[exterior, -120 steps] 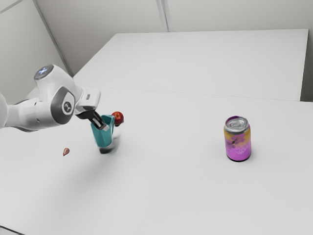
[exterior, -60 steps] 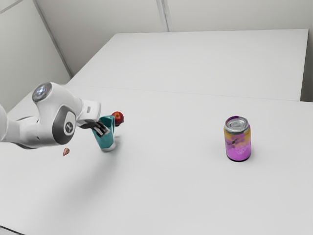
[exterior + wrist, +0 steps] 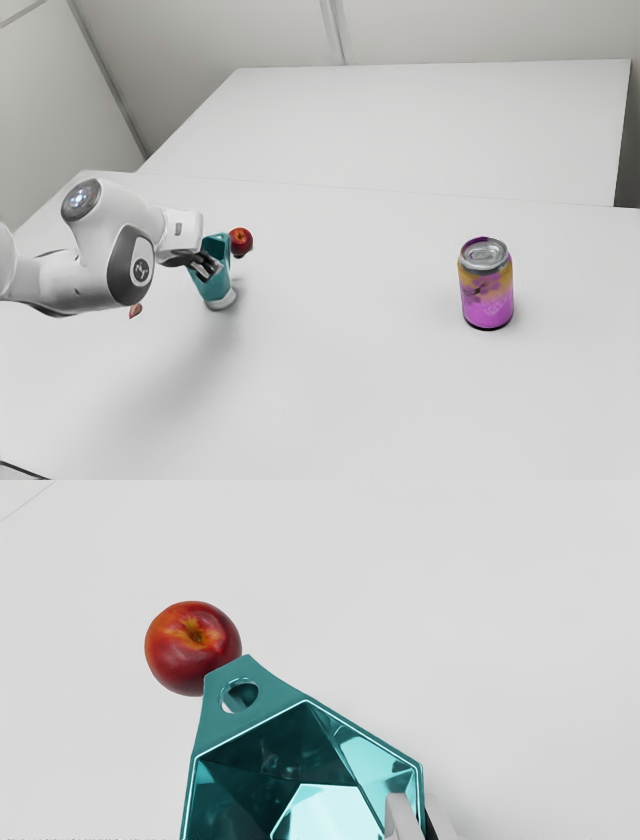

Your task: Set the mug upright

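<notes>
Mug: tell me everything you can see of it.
The mug is glossy teal, pale at the base, with faceted walls and an angular rim. Its flat handle, pierced by a round hole, points toward the apple. Mouth up, it seems to lean slightly; whether its base sits flat I can't tell. The gripper pinches one wall, a finger inside, another outside.

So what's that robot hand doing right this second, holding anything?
Gripper: closed on the teal mug, pinching its wall with one finger inside and one outside.
</notes>
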Robot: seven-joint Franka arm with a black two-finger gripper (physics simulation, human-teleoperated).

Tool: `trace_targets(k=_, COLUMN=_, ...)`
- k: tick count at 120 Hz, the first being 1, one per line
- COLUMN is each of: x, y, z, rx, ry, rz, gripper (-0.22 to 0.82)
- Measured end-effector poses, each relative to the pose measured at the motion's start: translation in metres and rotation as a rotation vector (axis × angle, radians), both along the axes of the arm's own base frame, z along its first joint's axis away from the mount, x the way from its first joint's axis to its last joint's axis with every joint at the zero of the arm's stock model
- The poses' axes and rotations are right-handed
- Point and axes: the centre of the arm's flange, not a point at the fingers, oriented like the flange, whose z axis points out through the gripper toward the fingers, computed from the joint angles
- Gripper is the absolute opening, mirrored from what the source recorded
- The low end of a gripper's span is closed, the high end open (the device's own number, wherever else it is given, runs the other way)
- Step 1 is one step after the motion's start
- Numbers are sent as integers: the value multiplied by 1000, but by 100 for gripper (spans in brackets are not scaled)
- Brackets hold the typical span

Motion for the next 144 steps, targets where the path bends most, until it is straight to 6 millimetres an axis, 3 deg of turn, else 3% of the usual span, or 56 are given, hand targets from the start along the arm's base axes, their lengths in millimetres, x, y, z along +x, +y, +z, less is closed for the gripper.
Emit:
trace_targets(k=36, x=0, y=1, z=0, rx=-9, ry=-4, rz=14, gripper=-11)
trace_targets(k=68, x=-1, y=1, z=-1, rx=-13, ry=-1, rz=18, gripper=6)
trace_targets(k=108, x=-2, y=-2, z=-2, rx=-15, ry=3, rz=15, gripper=35)
trace_targets(k=144, x=-2, y=-14, z=1, rx=-24, ry=0, rz=-1, gripper=48)
